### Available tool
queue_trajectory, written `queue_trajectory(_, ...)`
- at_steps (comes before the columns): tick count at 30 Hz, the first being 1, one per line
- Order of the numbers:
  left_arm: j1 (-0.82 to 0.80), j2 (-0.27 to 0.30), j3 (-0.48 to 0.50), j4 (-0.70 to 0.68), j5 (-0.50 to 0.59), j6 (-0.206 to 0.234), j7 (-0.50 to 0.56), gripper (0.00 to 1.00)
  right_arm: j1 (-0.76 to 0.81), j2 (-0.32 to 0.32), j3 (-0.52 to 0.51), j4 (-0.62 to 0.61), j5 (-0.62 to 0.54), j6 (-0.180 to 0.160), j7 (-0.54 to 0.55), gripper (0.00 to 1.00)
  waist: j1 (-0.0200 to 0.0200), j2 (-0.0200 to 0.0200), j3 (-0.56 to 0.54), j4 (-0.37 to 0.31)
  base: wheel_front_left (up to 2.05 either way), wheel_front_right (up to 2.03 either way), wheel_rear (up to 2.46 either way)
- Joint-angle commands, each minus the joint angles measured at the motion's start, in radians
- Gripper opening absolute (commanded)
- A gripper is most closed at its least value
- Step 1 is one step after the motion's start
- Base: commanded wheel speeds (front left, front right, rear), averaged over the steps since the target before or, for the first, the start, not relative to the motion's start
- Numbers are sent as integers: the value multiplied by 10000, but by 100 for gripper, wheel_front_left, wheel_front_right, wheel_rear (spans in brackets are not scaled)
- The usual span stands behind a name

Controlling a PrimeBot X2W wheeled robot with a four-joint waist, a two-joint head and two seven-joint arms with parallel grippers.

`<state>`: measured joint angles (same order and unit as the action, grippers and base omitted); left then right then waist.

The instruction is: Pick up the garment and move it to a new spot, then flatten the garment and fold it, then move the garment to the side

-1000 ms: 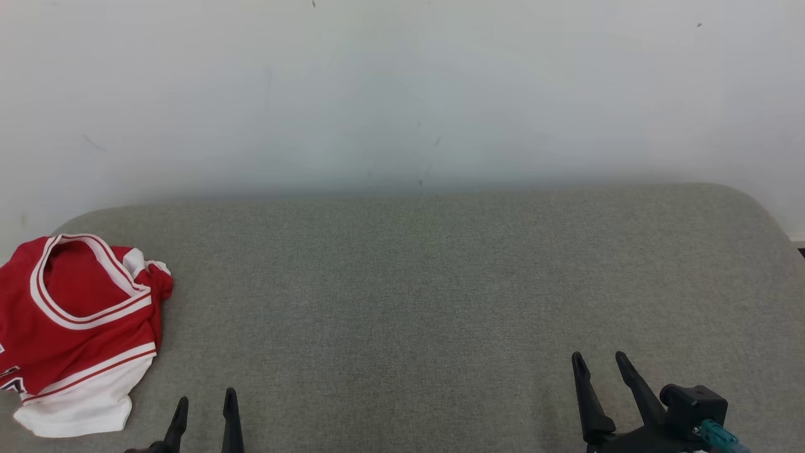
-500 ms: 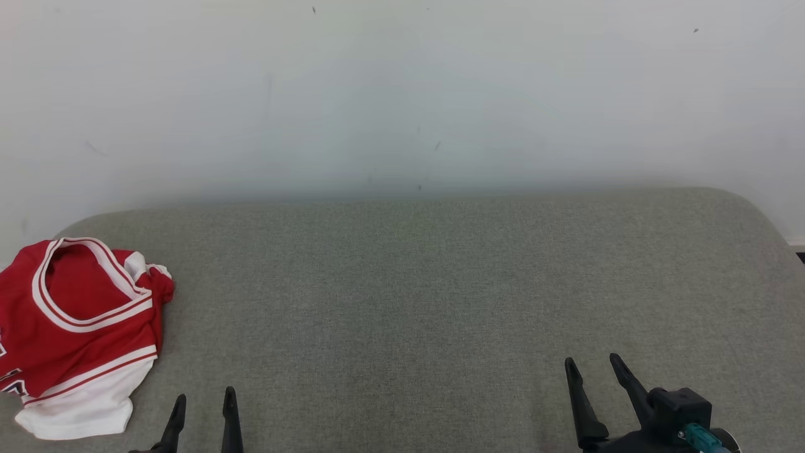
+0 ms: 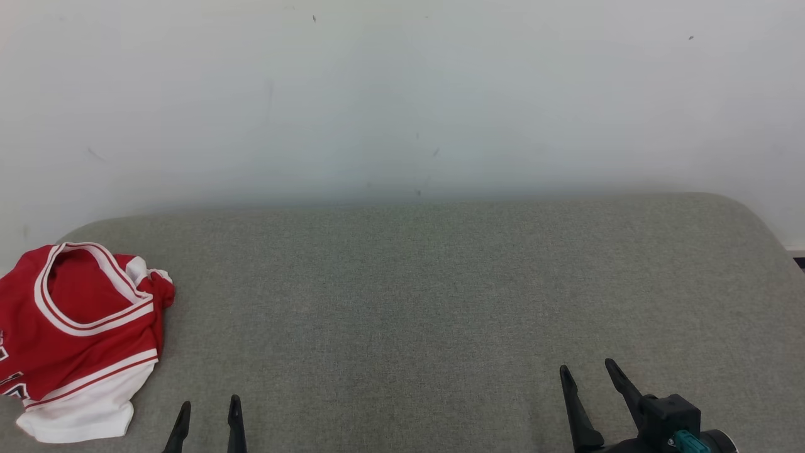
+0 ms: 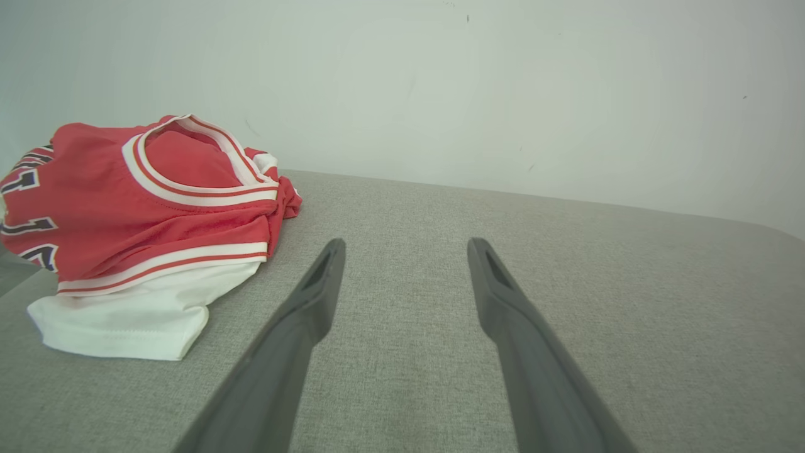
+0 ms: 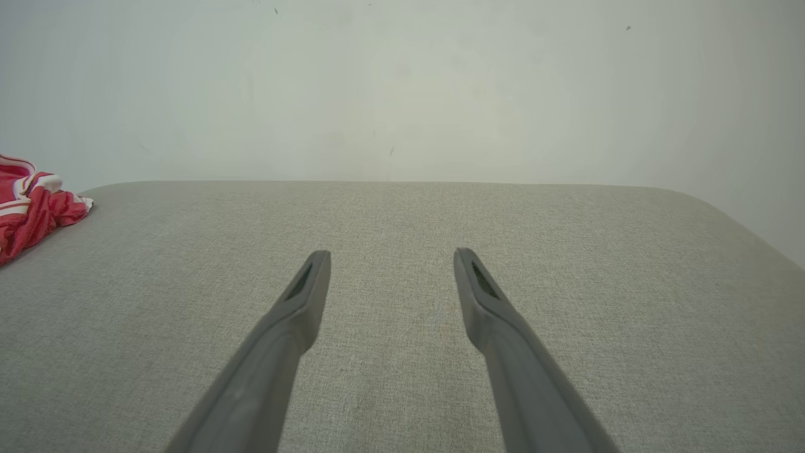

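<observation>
A red and white jersey [image 3: 78, 336] lies bunched at the far left of the grey cushioned surface [image 3: 427, 302], its white-trimmed neck opening facing up. In the left wrist view the jersey [image 4: 144, 226] sits to the left of the fingers, dark numbers on its red side. My left gripper [image 3: 209, 406] is open at the bottom edge, just right of the jersey and apart from it. My right gripper [image 3: 586, 374] is open at the lower right, nothing between its fingers. In the right wrist view a corner of the jersey [image 5: 31, 214] shows at the far left.
A pale wall [image 3: 402, 94] rises directly behind the cushion. The cushion's right end curves down near a strip of floor [image 3: 797, 255]. Bare grey fabric stretches between the two grippers.
The head camera has tilted slightly, so the whole picture sits lower. Both grippers show a little lower in frame and the right one a bit further left. The jersey has not moved.
</observation>
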<state>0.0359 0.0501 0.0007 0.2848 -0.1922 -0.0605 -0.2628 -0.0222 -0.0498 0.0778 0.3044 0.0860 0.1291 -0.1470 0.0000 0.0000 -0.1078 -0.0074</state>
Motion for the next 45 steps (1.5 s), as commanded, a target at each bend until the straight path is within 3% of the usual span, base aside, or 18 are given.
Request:
queue_trajectory(1, 65, 7, -8, 27, -62, 47, -31, 100, 5, -11, -2, -27, -51, 29, -43, 100, 0, 0, 3, -1, 0, 0, 0)
queue_trajectory(11, 2, 9, -39, 11, -74, 66, -31, 100, 45, -10, -38, -40, -9, 29, -70, 100, 0, 0, 13, 143, 0, 0, 0)
queue_trajectory(18, 100, 12, 149, -33, 63, 69, -31, 100, 157, -6, -72, -53, 58, 29, -129, 100, 0, 0, -36, 803, 0, 0, 0)
queue_trajectory(37, 298, 336, 593, -193, 440, 22, -31, 100, 70, -8, 308, 304, 641, 21, -572, 100, 0, 0, -107, 4028, 0, 0, 0)
queue_trajectory(45, 507, 328, 854, -479, 381, 176, -31, 100, -262, -11, 603, 527, 723, 20, -662, 100, 0, 0, 170, 4687, 0, 0, 0)
